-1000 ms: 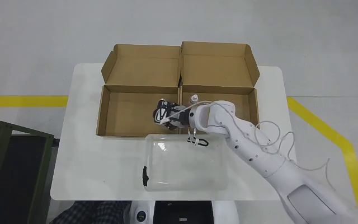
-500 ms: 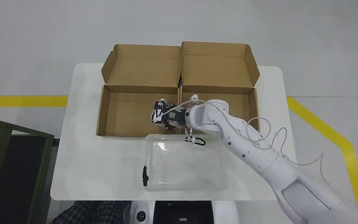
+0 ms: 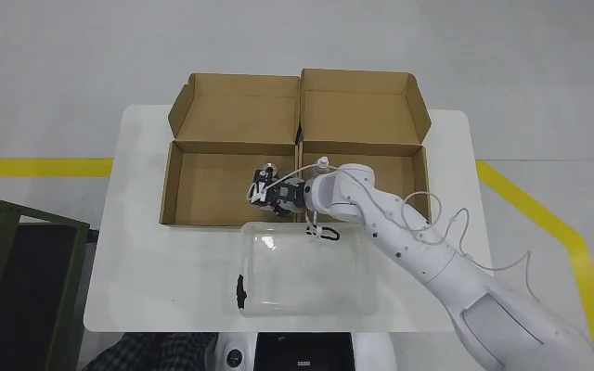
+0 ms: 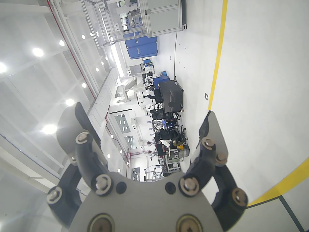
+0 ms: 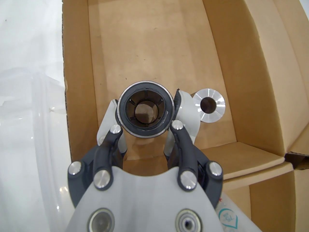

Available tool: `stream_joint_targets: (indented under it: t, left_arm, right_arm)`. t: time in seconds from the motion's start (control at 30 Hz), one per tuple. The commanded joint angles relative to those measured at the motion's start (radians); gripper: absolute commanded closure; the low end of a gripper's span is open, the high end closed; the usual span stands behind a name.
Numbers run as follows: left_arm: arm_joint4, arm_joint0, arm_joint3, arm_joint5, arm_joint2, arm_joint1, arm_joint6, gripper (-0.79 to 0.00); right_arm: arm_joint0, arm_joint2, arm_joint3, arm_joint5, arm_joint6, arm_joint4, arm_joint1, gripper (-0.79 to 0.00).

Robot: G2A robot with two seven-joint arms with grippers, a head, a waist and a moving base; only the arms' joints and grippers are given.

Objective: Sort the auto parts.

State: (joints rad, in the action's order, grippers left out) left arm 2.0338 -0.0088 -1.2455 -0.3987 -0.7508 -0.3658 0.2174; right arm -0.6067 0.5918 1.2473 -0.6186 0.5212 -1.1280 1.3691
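Observation:
My right gripper is shut on a black ring-shaped bushing, held low over the floor of the left cardboard box. A silver metal cone-faced part with a centre hole lies on the box floor just beside the gripper's finger. From above, the right gripper hangs over the right-hand end of the left box. My left gripper is open with nothing between its fingers and faces out into the room.
A second open cardboard box stands to the right of the first. A clear plastic bin sits at the table's front, with a black part at its left edge.
The right gripper has shifted slightly left, further over the left box, still holding the black bushing.

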Motion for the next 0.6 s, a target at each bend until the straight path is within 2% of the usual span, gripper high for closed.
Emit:
stream_joint_targets:
  t: [0.0,0.03,0.1,0.57]
  left_arm:
    - [0.0,0.0,0.0,0.0,0.0,0.0,0.0,-0.785]
    - [0.0,0.0,0.0,0.0,0.0,0.0,0.0,-0.785]
    - [0.0,0.0,0.0,0.0,0.0,0.0,0.0,-0.785]
    - [0.0,0.0,0.0,0.0,0.0,0.0,0.0,-0.785]
  right_arm:
    - [0.0,0.0,-0.002,-0.002,0.003,-0.002,0.002,-0.271]
    - [0.0,0.002,-0.003,-0.002,0.005,-0.003,0.003,-0.323]
    - [0.0,0.006,-0.001,-0.004,0.008,-0.005,0.004,-0.363]
    - [-0.034,0.085,0.127,-0.046,-0.01,0.007,-0.012,-0.394]
